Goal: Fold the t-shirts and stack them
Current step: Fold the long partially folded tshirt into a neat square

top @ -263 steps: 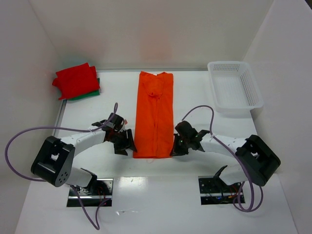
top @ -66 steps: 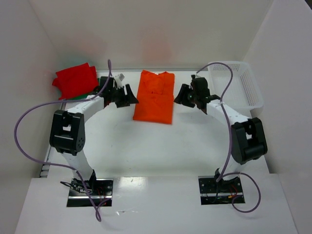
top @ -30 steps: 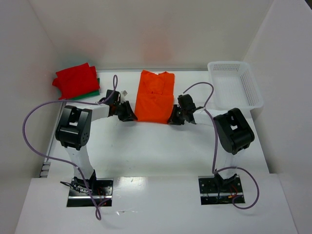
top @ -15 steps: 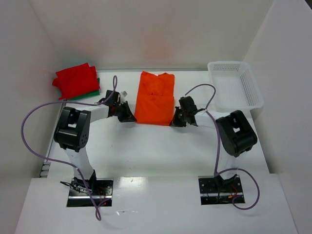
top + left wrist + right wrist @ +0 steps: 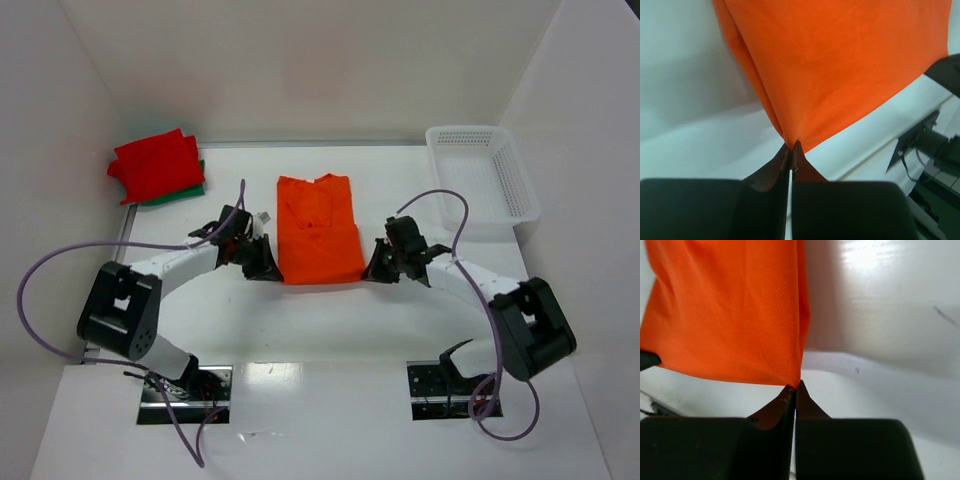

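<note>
An orange t-shirt (image 5: 319, 228), folded into a short rectangle, lies at the table's middle. My left gripper (image 5: 270, 270) is shut on its near left corner (image 5: 792, 137). My right gripper (image 5: 373, 272) is shut on its near right corner (image 5: 796, 380). The near edge of the shirt is stretched between the two grippers. A folded red t-shirt (image 5: 155, 164) rests on a folded green one (image 5: 188, 189) at the far left.
A white mesh basket (image 5: 482, 185) stands at the far right. White walls close in the table (image 5: 330, 330) on the left, back and right. Purple cables loop beside both arms.
Both grippers have closed on the orange shirt's near corners and pulled it toward the near side of the table. The shirt now lies lower and farther from the back wall.
</note>
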### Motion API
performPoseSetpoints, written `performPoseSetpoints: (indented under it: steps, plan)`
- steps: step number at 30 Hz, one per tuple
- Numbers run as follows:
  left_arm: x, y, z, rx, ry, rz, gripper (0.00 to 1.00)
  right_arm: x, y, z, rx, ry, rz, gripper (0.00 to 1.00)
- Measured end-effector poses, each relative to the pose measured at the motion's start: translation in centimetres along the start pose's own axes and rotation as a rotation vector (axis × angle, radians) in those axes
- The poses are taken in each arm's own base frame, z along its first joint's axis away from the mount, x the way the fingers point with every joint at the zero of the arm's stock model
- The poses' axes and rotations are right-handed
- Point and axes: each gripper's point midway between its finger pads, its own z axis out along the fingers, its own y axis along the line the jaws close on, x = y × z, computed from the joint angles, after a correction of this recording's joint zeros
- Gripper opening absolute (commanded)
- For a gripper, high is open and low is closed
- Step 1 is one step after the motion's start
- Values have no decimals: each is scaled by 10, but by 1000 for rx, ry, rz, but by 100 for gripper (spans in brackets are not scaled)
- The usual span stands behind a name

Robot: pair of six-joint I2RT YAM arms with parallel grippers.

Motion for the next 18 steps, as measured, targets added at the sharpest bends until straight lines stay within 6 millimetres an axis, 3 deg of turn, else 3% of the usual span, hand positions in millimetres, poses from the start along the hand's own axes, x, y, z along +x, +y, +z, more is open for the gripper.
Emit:
performPoseSetpoints:
  steps: [3,10,15,18]
  plan:
    - [15,-12,-18,9,2,5,0,4,6,-21,-31,-19,20,0]
    - [20,-38,-66,49,-76,37,0,-2,39,-73,-170,-105,48,0]
    - [15,-47,-80,36,-85,24,0,-2,44,-80,-173,-96,63,0]
    - [-6,-54,-89,37,-127,24,0,-15,51,-79,-165,-104,50,0]
